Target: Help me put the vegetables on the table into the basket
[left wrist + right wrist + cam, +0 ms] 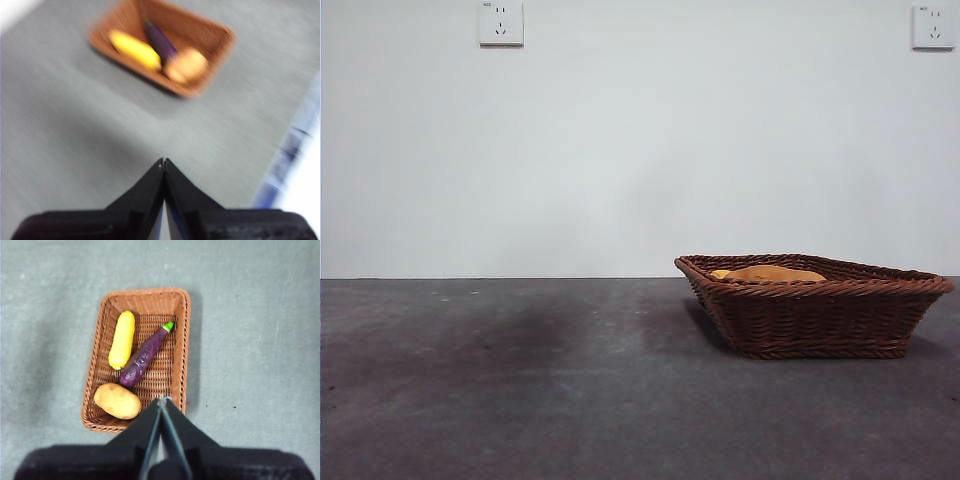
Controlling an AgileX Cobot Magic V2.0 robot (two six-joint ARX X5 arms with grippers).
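Observation:
The brown wicker basket (820, 305) stands on the grey table (520, 380) at the right. In the right wrist view the basket (181, 340) holds a tan potato (117, 400), a long yellow ridged vegetable (122, 339) and a purple eggplant (144, 356) with a green stem. The front view shows only the tops of the potato and the yellow vegetable over the rim. My right gripper (161, 400) is shut and empty, high above the basket's near rim. My left gripper (163, 162) is shut and empty, high above bare table, away from the basket (220, 37); that view is blurred.
A white wall with two sockets (501, 22) (932, 26) stands behind the table. A pale blurred edge (295, 165) runs along one side of the left wrist view.

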